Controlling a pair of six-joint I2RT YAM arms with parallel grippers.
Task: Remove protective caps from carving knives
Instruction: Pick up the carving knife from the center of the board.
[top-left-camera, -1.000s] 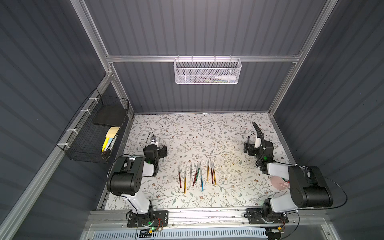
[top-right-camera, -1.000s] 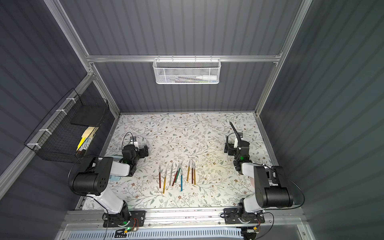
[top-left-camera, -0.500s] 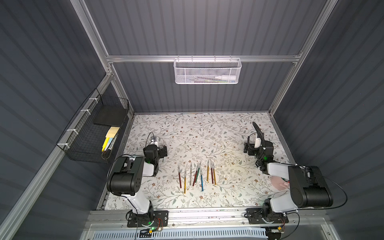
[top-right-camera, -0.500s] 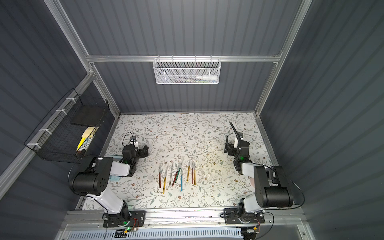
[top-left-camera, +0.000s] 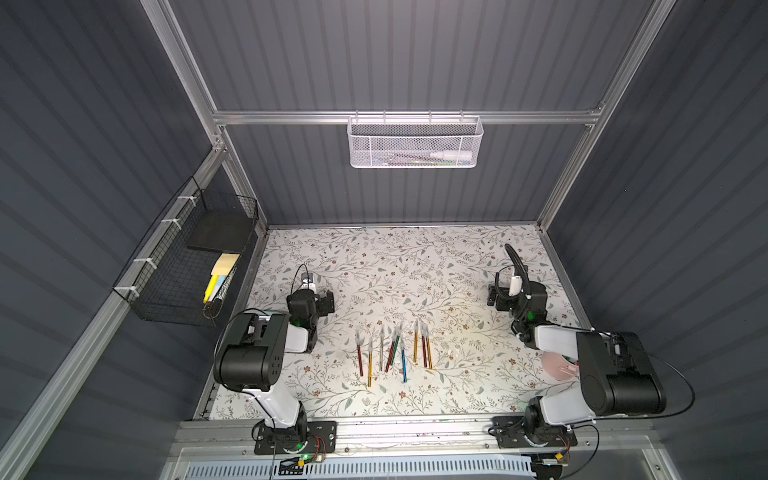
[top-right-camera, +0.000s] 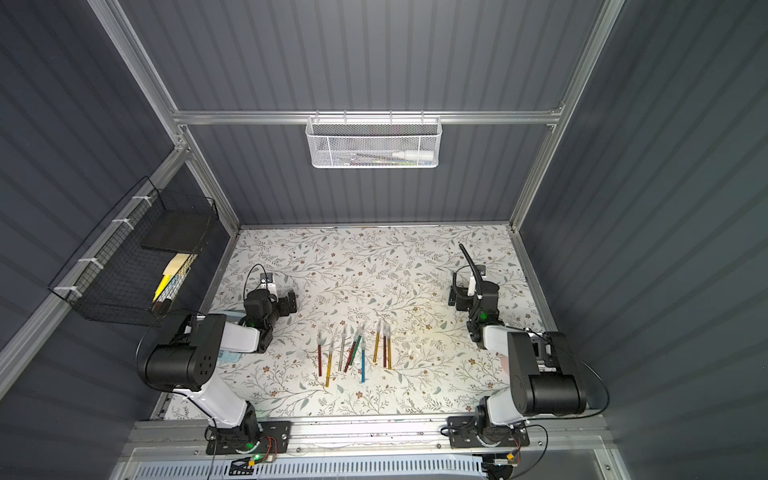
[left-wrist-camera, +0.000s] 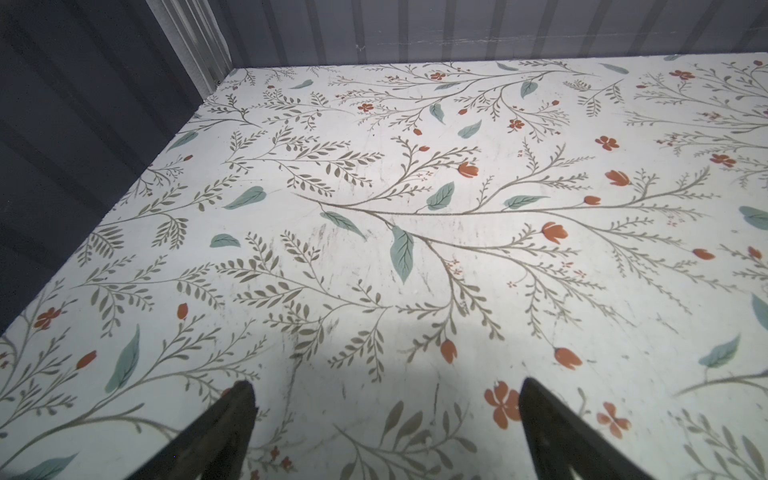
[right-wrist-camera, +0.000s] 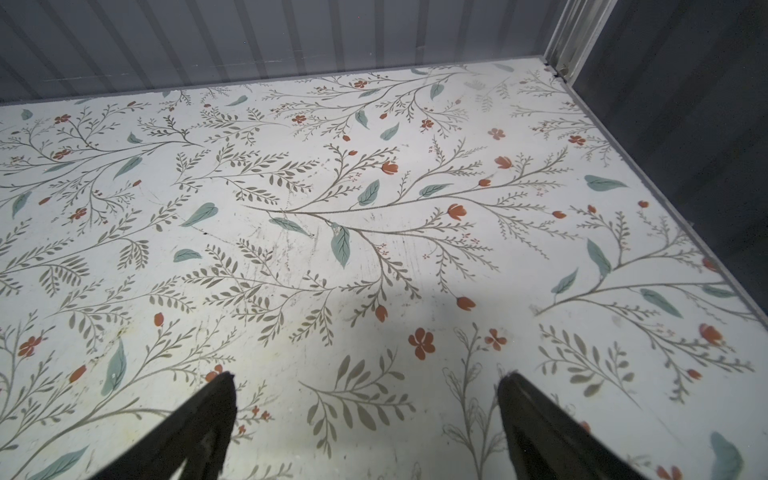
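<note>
Several carving knives (top-left-camera: 394, 353) (top-right-camera: 354, 352) lie side by side at the middle front of the floral table, with red, gold, silver, green and blue handles. Pale clear protective caps (top-left-camera: 400, 331) show on their far tips, too small to make out well. My left gripper (top-left-camera: 328, 301) (top-right-camera: 291, 301) rests low at the table's left, well apart from the knives. My right gripper (top-left-camera: 493, 296) (top-right-camera: 453, 297) rests at the right, also apart from them. Both wrist views show only bare table between wide-apart fingers: left gripper (left-wrist-camera: 384, 399), right gripper (right-wrist-camera: 365, 390). Both are open and hold nothing.
A black wire basket (top-left-camera: 187, 270) with yellow pens hangs on the left wall. A white mesh basket (top-left-camera: 415, 143) hangs on the back rail. A pink dish (top-left-camera: 559, 365) sits under the right arm. Walls close in the table on three sides.
</note>
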